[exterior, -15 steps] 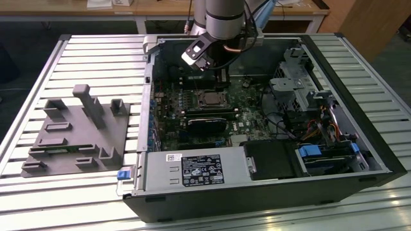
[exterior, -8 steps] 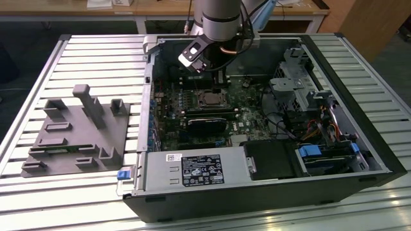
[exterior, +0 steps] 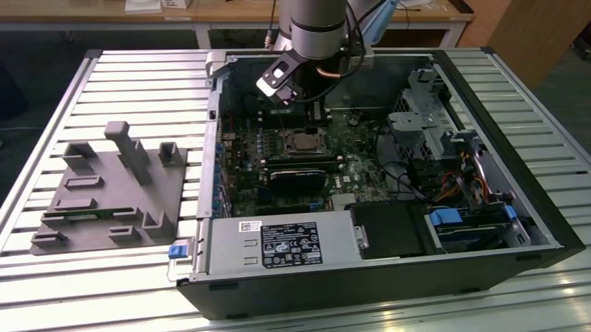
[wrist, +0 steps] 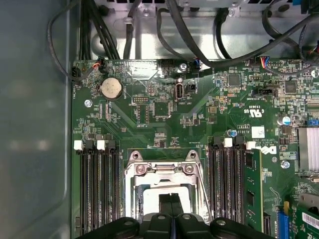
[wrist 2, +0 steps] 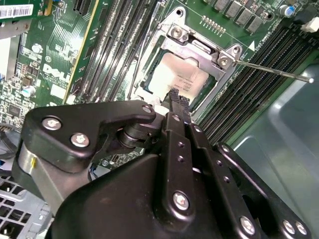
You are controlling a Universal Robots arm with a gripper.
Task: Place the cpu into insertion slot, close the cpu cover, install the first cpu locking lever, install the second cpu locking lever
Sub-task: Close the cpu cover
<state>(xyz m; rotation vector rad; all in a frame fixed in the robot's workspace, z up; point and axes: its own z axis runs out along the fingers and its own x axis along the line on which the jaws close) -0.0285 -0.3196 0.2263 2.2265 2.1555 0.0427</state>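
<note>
The cpu (wrist 2: 182, 74) lies in the insertion slot (exterior: 300, 142) on the green board, its pale metal top showing through the window of the cpu cover (wrist 2: 199, 47). The cover lies flat over the chip, also in the first wrist view (wrist: 162, 169). One thin locking lever (wrist 2: 271, 69) sticks out from a socket corner over the memory slots. Another lever (wrist 2: 141, 57) runs along the opposite side of the socket. My gripper (wrist 2: 177, 97) hangs just above the socket, shut with nothing between its fingers; in the exterior view the gripper (exterior: 312, 114) is over the board's far part.
The open computer case (exterior: 544, 228) lies on a slatted table. Inside are the power supply (exterior: 277, 245), a black card (exterior: 295, 181), a drive cage (exterior: 430, 124) and cables (wrist: 209, 55). A grey fixture plate (exterior: 111, 194) stands on the exterior view's left.
</note>
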